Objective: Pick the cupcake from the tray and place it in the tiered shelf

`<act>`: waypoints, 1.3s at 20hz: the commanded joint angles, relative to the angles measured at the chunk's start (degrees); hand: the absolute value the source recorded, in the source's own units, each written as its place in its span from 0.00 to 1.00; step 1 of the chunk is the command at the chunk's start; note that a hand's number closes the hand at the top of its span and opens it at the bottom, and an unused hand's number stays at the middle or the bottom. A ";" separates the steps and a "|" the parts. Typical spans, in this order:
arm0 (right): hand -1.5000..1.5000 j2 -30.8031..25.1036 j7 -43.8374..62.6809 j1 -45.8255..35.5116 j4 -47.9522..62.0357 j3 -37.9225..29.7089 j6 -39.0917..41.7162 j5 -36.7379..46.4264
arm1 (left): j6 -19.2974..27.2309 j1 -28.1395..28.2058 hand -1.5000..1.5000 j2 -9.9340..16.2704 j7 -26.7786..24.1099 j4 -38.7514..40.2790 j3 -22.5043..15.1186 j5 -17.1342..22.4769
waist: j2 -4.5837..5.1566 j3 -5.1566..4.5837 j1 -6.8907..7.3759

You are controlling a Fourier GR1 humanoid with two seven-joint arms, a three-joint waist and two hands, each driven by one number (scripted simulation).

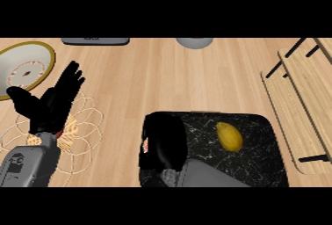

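A: Quick pass. My right hand [162,143] is down on the left part of the tray [259,167], fingers curled over something. Only a sliver of red and white shows at its left side, so I take that for the cupcake [146,145], still on the tray, mostly hidden by the hand.

B: Anything in the way?

A: A yellow mango [229,135], smooth and oval, lies on the tray just right of my hand, not touching it. The tiered shelf [304,88] stands at the table's right edge, close beside the tray: pale wood boards on thin black supports.

B: Tray material?

A: Black with white veining, marble look, rounded corners, at the table's near edge. The table [168,74] is light wood planks.

B: Left side?

A: My left hand [52,103] rests open, fingers straight and spread, above a wire trivet-like mat [84,127] with looped petals near the left edge. A plate [26,66] with a yellow rim sits at the far left corner. At the far edge there's a grey flat thing [95,41] and a grey bowl [194,42], both cut off.

B: Labels?

A: No writing I can read.
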 commanded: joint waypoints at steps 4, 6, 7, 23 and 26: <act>1.00 0.92 12.54 -3.73 -12.35 -4.92 -8.30 13.09 | 0.22 2.51 0.50 0.23 -0.66 -0.51 1.39 0.46 | -0.57 0.00 -1.90; 1.00 0.92 15.56 -6.08 -13.93 -6.00 -7.53 15.66 | 0.33 0.93 0.50 0.17 0.48 -1.39 0.39 -0.21 | -0.53 0.01 -1.71; 1.00 0.92 17.17 -8.62 -15.20 -8.48 -4.35 16.03 | 0.84 1.38 0.50 0.04 -0.10 -0.32 0.62 -0.72 | -0.50 -0.04 -1.80; 1.00 -2.72 15.05 -11.04 -28.15 -32.79 20.59 22.71 | -0.74 2.07 0.50 1.00 0.17 -1.18 2.73 1.05 | -0.24 -0.02 -2.64; 1.00 -4.56 13.37 -8.73 -31.85 -36.18 24.24 22.59 | 0.03 0.63 0.50 0.88 -0.25 1.22 2.77 -0.18 | -0.12 -0.03 -3.24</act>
